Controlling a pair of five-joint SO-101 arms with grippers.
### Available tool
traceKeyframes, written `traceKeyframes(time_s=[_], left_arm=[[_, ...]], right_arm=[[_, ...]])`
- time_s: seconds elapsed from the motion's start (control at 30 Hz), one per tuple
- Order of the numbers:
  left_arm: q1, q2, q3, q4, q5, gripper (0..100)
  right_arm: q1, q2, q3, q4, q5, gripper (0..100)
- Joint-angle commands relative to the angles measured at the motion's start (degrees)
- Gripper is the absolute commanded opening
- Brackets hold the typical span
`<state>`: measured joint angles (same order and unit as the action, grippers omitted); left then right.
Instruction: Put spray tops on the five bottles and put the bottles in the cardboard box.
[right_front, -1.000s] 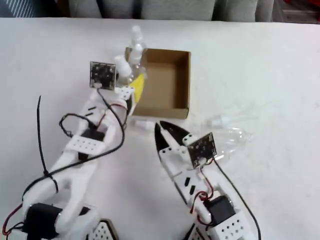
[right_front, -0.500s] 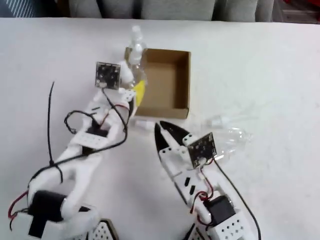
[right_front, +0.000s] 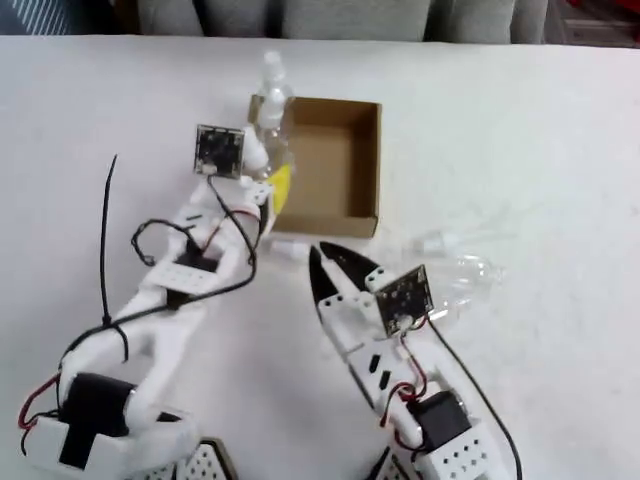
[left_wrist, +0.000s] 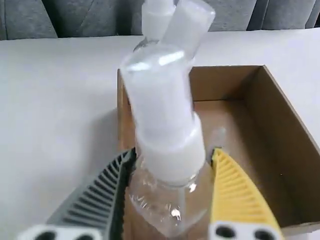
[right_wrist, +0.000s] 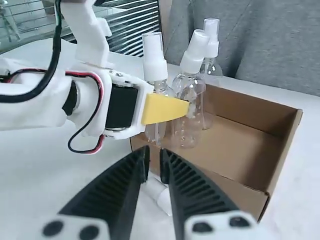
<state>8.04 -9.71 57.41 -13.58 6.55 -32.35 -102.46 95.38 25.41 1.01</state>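
— What is seen from the high view?
— The cardboard box (right_front: 335, 170) is set mid-table. The left gripper (right_front: 268, 182) is clamped on the held bottle (right_front: 258, 150) at the box's left wall; whether inside or outside it cannot be told. A standing bottle (right_front: 272, 80) is placed at the far left corner. The right gripper (right_front: 330, 268) is seen just near of the box, with a loose spray top (right_front: 284, 247) beside it. To the right, a lying bottle (right_front: 465, 278) and a second spray top (right_front: 432, 242) are found on the table.
— And from the left wrist view?
— The held bottle (left_wrist: 165, 125), its spray top fitted, is pinched, tilted, between the grey finger (left_wrist: 100, 200) and the yellow finger (left_wrist: 235, 195).
— From the right wrist view?
— The right gripper's black fingers (right_wrist: 125, 190) are seen almost together, with nothing between them. Three capped bottles (right_wrist: 190, 100) are grouped at the box's left wall.
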Motion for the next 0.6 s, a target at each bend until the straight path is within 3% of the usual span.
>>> traceKeyframes(time_s=[0.0,0.57], left_arm=[[0.84,-0.22,-1.58,-1.67,-0.62,7],[1.89,-0.22,0.53,-1.67,-0.62,7]], right_arm=[[0.66,-0.48,0.26,-0.22,0.44,1.5],[0.66,-0.48,0.53,-0.22,0.44,1.5]])
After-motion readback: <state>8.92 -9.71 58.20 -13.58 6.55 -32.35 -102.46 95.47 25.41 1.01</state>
